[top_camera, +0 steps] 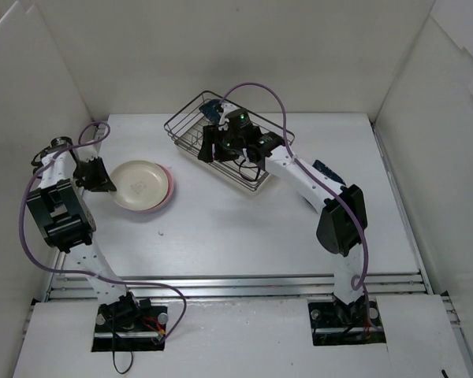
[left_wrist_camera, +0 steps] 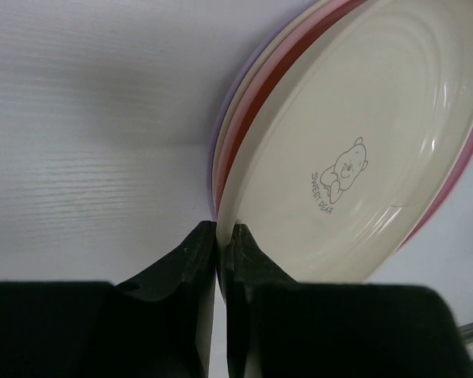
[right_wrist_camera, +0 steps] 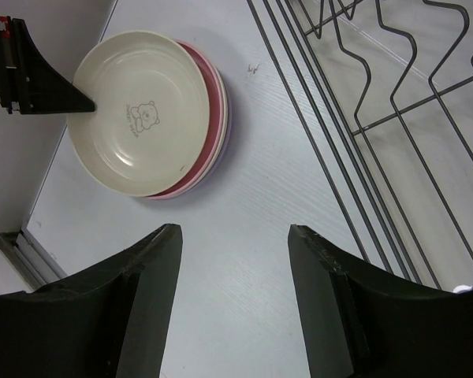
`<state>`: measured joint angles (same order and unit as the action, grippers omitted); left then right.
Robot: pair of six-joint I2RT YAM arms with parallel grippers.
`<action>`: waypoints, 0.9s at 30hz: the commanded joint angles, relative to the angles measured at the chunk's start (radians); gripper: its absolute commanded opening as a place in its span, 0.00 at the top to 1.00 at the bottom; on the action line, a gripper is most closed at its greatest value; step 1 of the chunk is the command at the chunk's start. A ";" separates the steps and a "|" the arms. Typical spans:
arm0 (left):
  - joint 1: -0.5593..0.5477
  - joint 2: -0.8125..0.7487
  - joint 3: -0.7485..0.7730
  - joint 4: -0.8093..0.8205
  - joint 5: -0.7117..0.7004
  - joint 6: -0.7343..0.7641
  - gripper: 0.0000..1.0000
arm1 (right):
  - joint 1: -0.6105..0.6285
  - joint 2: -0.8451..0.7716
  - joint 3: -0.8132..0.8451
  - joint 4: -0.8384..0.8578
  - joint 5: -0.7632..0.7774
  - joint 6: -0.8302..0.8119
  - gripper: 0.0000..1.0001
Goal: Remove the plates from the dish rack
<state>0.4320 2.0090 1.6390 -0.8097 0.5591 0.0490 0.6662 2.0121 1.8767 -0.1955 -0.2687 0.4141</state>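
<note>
White table (top_camera: 244,228) boxed in by white walls. Stacked flat on its left side, hollows up, as the unloading pile: cream plate (left_wrist_camera: 363,157) with bear print on top, pink plate (right_wrist_camera: 215,98) and lavender plate (left_wrist_camera: 214,157) beneath. Left gripper (left_wrist_camera: 219,230): fingers clamped on the cream plate's rim, likely seating it. Right gripper (right_wrist_camera: 235,228): fingers partly open, empty, beside the dish rack (top_camera: 191,126), probably for the next pick. Rack's long axis diagonal, far-left to near-right, with a dark blue plate (top_camera: 211,105) at its far end

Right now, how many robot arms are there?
2. The left arm is at the table's left, left gripper pinching the top plate's rim; the right arm reaches toward the rack, right gripper open. None seems hidden.
</note>
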 commanded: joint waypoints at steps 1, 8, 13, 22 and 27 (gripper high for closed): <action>-0.016 -0.023 0.061 -0.009 0.004 0.012 0.98 | -0.008 -0.078 0.007 0.033 0.016 -0.015 0.43; -0.048 -0.004 0.070 -0.031 -0.021 0.051 0.74 | -0.011 -0.079 0.009 0.028 0.013 -0.023 0.42; -0.049 -0.001 0.077 -0.034 -0.027 0.052 0.70 | -0.017 -0.082 0.012 0.033 0.006 -0.021 0.42; -0.049 -0.032 0.110 -0.063 -0.080 0.080 0.69 | -0.030 -0.081 0.073 -0.016 0.061 -0.072 0.42; -0.049 -0.076 0.176 -0.091 -0.110 0.081 0.65 | -0.079 -0.015 0.293 -0.156 0.230 -0.139 0.58</action>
<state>0.3870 2.0304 1.7329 -0.8688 0.4698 0.1097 0.6281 2.0171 2.0182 -0.3428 -0.1715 0.3275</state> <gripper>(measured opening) 0.342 0.441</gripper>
